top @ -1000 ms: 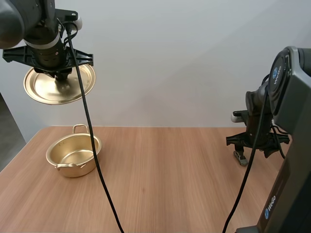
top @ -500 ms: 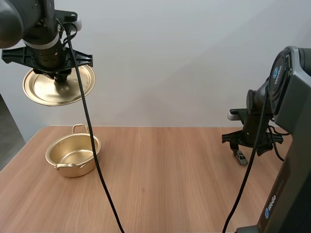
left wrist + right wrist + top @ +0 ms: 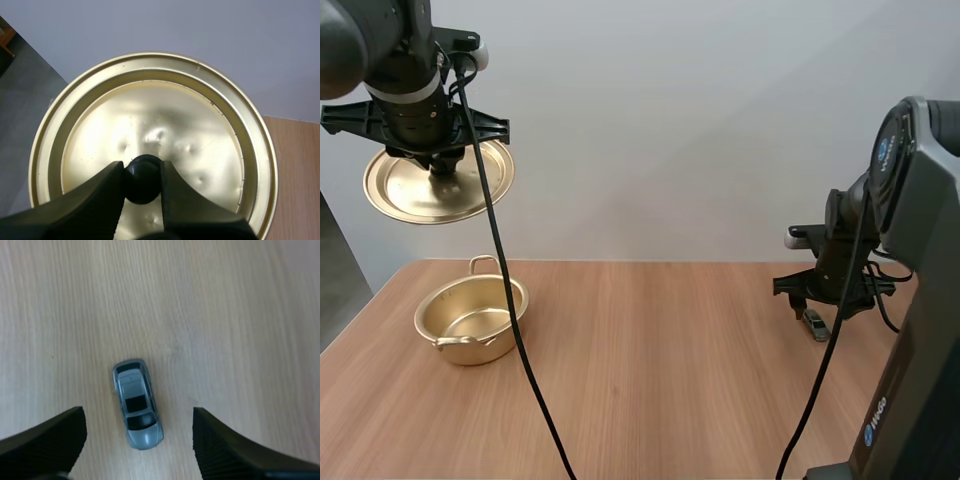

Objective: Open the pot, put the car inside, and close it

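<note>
A gold pot (image 3: 470, 318) stands uncovered on the wooden table at the left. High above it my left gripper (image 3: 442, 165) holds the gold lid (image 3: 437, 182); up close, its fingers (image 3: 107, 192) pinch the lid's black knob (image 3: 142, 177) over the lid (image 3: 200, 135). A small grey toy car (image 3: 136, 404) lies on the table between the wide-apart fingers (image 3: 220, 445) of my right gripper (image 3: 137, 440). From above, that gripper (image 3: 817, 308) hovers over the car (image 3: 816, 324) at the table's right side.
The wooden table (image 3: 660, 380) stretches bare between the pot and the car. My right arm's large base (image 3: 910, 330) fills the right edge.
My left gripper has carried the lid slightly down and to the left. The right gripper has shifted left and a little away, sitting over the car.
</note>
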{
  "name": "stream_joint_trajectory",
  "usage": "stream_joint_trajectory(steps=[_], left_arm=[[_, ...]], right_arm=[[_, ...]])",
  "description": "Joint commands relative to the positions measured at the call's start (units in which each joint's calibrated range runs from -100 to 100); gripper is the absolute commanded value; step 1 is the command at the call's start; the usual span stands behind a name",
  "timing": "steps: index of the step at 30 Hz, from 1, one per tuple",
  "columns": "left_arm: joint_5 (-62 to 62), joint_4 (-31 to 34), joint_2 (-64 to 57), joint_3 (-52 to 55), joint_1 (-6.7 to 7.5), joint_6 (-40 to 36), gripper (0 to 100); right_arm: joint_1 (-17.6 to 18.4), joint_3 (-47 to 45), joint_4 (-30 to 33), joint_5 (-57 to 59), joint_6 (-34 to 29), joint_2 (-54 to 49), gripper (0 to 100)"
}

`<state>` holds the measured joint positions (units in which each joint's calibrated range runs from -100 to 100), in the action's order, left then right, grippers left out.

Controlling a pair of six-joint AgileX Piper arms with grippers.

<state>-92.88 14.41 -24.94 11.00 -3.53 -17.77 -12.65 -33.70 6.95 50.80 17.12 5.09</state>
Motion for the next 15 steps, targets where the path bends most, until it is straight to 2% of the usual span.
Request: stream_joint_trajectory(steps=[1, 9, 12, 13, 14, 15], left_arm=[[-0.4, 0.0, 0.0, 0.0, -0.01, 0.7, 0], [-2.9, 0.0, 0.0, 0.0, -0.01, 0.8, 0], [-3.7, 0.0, -0.2, 0.0, -0.01, 0.8, 0], [-3.7, 0.0, -0.4, 0.0, -0.01, 0.8, 0], [-3.8, 0.0, -0.5, 0.0, -0.01, 0.8, 0], [-3.9, 0.0, -0.6, 0.0, -0.01, 0.8, 0]], right_arm=[[0.0, 0.0, 0.1, 0.0, 0.0, 2.2, 100], [0.0, 0.0, 0.2, -3.0, 0.0, 5.1, 100], [0.0, 0.0, 0.2, -5.3, 3.1, 5.1, 100], [0.0, 0.0, 0.2, -5.8, 4.3, 5.1, 87], [0.0, 0.0, 0.2, -6.1, 5.4, 5.1, 66], [0.0, 0.0, 0.2, -6.3, 5.6, 5.1, 38]])
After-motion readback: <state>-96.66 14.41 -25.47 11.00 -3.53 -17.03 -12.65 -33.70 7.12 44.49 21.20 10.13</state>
